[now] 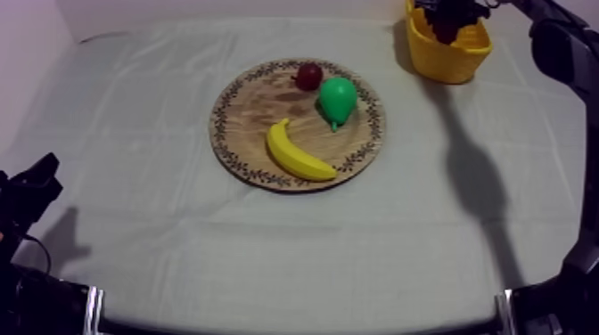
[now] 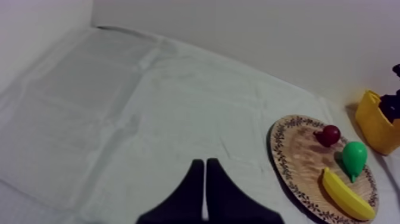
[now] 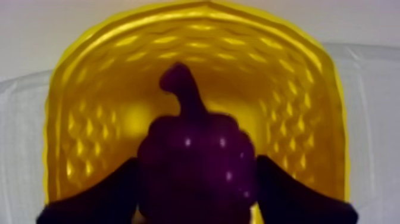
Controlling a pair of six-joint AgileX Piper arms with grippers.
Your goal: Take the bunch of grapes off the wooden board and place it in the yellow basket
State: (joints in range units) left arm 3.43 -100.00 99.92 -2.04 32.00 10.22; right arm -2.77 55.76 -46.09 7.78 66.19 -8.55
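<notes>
While the right gripper point(image 3: 197, 174) hangs over the yellow basket point(image 3: 286, 89), perhaps already inside its rim, its jaws are opening around the bunch of grapes point(image 3: 196, 149) across the wide middle, stem point(image 3: 184, 89) up. I judge this glossy, bumpy toy light and stiff. The smooth skin could slip, so the broad body is the sound hold. The left gripper point(image 2: 205, 164) rests over the cloth point(image 2: 119, 107), jaws together.

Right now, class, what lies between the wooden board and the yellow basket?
Nothing stands there: only bare cloth separates the wooden board from the yellow basket, as the top view shows.
</notes>
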